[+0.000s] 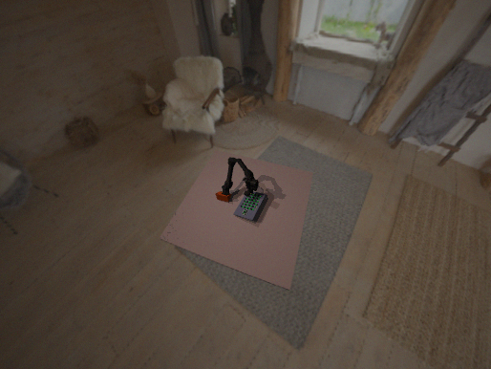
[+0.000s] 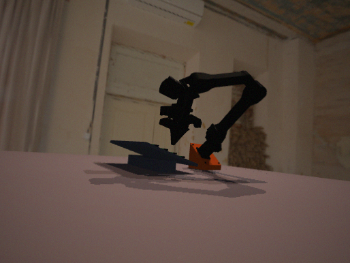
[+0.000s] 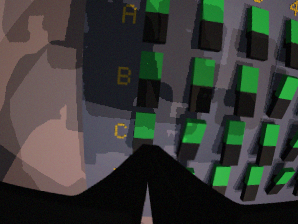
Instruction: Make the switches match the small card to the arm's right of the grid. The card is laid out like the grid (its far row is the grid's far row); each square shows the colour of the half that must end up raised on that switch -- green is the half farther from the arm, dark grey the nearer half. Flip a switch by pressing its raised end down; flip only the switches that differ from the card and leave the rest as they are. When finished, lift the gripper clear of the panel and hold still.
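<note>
The grey switch panel (image 1: 253, 216) (image 2: 146, 150) (image 3: 98, 125) slopes on its base in front of the arm. Rows of green and dark grey switches show in the wrist view, lettered A, B and C at the left. The first switch of row C (image 3: 145, 125) has its dark near half partly behind my fingertips. My gripper (image 1: 248, 193) (image 2: 173, 143) (image 3: 149, 152) is shut and empty, with its tip a little above the panel near its arm-side edge. The small card (image 1: 245, 212) is too small to read in the top view and outside the wrist view. Part of the row below C is hidden by the fingers.
The arm's orange base (image 1: 223, 196) (image 2: 204, 163) stands beside the panel on the pink table top (image 1: 224, 229) (image 2: 170, 221). The arm's shadow falls across the panel and the table top.
</note>
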`<action>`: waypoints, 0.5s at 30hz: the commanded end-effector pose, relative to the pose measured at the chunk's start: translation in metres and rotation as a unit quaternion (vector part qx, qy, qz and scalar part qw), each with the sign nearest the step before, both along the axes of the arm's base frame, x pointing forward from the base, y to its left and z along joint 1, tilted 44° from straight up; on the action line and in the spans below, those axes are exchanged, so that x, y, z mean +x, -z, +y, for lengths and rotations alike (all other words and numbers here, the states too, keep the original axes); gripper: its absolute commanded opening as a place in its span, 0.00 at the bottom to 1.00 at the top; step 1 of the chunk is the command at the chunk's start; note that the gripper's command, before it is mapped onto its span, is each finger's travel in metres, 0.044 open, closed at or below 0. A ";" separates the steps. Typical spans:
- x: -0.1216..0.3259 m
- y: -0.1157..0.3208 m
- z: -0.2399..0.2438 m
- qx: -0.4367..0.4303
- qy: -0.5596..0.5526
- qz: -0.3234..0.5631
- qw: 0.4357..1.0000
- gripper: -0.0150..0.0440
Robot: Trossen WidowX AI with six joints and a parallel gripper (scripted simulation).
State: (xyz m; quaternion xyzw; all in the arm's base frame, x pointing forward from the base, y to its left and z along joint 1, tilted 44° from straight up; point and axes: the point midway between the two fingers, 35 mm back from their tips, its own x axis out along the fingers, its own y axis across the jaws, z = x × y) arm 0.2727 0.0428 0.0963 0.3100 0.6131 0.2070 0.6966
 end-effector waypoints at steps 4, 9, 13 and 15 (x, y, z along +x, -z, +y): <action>-0.005 -0.028 -0.024 -0.001 0.009 -0.015 1.000 0.25; -0.002 -0.013 -0.045 -0.005 0.010 -0.015 1.000 0.25; -0.003 0.022 -0.090 -0.004 0.010 -0.016 1.000 0.25; -0.003 0.024 -0.093 -0.004 0.009 -0.016 1.000 0.25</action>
